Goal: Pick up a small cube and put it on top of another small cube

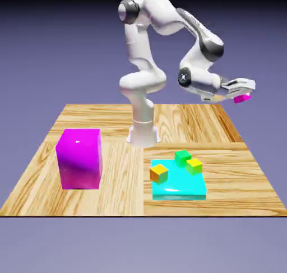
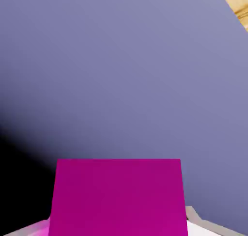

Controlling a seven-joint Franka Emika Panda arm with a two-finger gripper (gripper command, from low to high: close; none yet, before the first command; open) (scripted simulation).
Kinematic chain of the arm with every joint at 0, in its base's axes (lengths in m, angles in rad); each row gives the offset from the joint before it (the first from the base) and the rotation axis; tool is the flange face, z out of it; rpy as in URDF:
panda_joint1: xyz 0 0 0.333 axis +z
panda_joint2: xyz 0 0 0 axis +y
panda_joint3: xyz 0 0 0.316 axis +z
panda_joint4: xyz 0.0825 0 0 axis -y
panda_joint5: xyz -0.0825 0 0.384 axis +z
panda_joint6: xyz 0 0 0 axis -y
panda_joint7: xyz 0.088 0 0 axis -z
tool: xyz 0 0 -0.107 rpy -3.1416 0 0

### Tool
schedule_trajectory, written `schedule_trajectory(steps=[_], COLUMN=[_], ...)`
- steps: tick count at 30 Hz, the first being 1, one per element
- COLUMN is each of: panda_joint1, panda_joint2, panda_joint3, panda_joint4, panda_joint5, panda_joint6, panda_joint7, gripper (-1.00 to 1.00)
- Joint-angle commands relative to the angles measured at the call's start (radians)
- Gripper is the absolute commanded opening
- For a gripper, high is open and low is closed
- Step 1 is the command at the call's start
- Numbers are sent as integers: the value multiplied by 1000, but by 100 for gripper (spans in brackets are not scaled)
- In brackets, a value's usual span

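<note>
Exterior view, magenta cube [image 1: 242,98] gripped in the hand [image 1: 246,92]

Simulated robotics scene: white arm [image 1: 147,53], wooden tabletop [image 1: 106,202], plain blue-violet backdrop [image 1: 50,59].

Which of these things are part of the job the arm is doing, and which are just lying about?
Part of the job:
- small magenta cube, held in the pincer
- green cube, yellow cube or orange cube: one should be the base, unclear which

Just lying about:
- large magenta block
- flat cyan slab
</note>
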Motion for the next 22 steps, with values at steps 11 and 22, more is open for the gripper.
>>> schedule_trajectory(steps=[11, 22], panda_joint1=[-284, -240], panda_joint2=[145, 314], panda_joint3=[-399, -338], panda_joint4=[-241, -187], panda_joint5=[124, 314], panda_joint6=[137, 105], panda_joint7=[41, -55], gripper=[-100, 100])
